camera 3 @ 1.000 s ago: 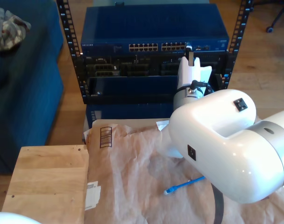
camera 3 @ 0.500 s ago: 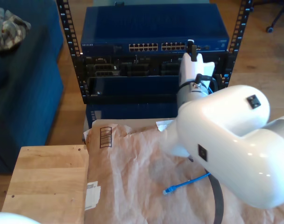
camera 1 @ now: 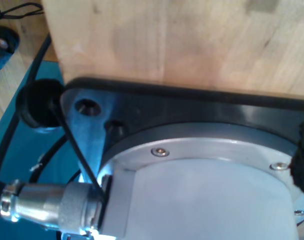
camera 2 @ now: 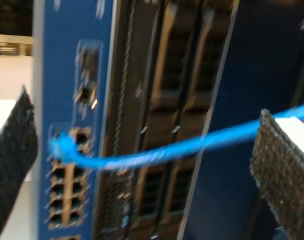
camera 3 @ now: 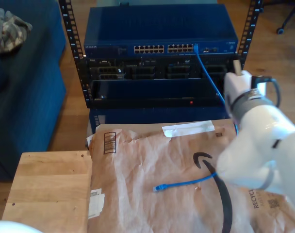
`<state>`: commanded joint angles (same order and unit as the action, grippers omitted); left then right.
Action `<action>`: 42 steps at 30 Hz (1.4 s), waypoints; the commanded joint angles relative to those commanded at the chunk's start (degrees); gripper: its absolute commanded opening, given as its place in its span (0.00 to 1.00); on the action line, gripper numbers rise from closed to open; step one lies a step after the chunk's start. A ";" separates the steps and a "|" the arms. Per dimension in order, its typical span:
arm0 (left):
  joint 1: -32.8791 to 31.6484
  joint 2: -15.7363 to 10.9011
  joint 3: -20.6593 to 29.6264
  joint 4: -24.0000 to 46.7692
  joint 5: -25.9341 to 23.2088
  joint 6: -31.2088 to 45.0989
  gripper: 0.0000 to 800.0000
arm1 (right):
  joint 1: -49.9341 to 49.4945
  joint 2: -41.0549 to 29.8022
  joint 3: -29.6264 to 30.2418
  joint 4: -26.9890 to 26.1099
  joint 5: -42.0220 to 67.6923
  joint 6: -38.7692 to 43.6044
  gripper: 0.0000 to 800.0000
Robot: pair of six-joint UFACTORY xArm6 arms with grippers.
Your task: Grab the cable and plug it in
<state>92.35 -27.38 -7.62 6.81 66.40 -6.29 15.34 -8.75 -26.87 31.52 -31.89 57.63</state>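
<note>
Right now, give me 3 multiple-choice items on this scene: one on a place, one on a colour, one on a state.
1. Where does the free end of the cable lie?
A. on the brown paper
B. on the wooden board
C. on the floor

2. What colour is the cable?
A. grey
B. bright blue
C. red

3. How is my second gripper?
A. shut on the cable
B. open, cable running between its fingers
C. shut on nothing

Answers:
1 A, the exterior view shows the plug resting on the paper.
2 B, blue in both the exterior and second wrist views.
3 B, the pads stand wide apart while the cable's other end sits in a port of the blue switch.
</note>
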 joint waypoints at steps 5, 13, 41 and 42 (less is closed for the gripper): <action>0.00 0.00 0.00 0.00 0.00 0.00 1.00 | -7.65 -13.98 7.03 0.00 12.84 -12.13 0.81; 0.00 0.00 0.00 0.00 0.00 0.00 1.00 | -25.23 -33.49 14.77 -3.43 36.31 -26.46 0.84; 0.00 0.00 0.00 0.00 0.00 0.00 1.00 | -82.73 -50.73 15.12 -40.09 94.86 -44.48 1.00; 0.00 0.00 0.00 0.00 0.00 0.00 1.00 | -82.90 -49.14 15.12 -40.26 94.07 -44.75 1.00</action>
<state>92.35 -27.38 -7.62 6.81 66.40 -6.29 -67.56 -57.89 -11.75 -8.75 62.18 12.88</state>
